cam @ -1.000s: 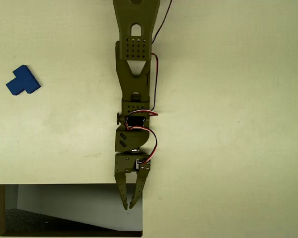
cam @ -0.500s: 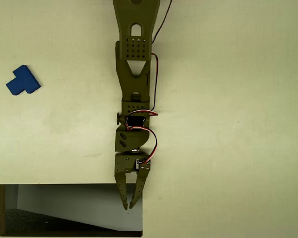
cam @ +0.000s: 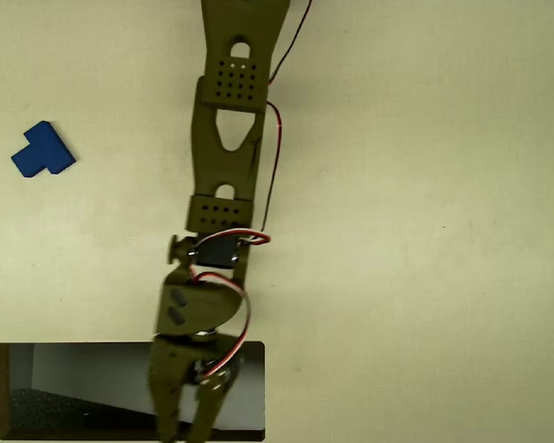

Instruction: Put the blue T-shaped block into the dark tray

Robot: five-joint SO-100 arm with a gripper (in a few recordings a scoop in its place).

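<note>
Your olive claw (cam: 183,434) hangs slightly spread and empty over the dark-rimmed rectangular tray (cam: 0,392); swinging low toward the small bright-blue T-shaped block (cam: 42,151) risks shoving it.

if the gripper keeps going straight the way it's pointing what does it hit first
Probably the dark tray: the gripper points toward the picture's bottom edge over it. Height above the floor is unclear.

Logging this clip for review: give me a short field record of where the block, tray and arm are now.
view: overhead
block: blue T-shaped block lying on the table, far left, untouched
tray: dark tray at bottom left, no block inside
gripper: gripper over the tray's right part, holding nothing; jaws run to the picture's bottom edge, open or shut unclear
task: not yet done
</note>
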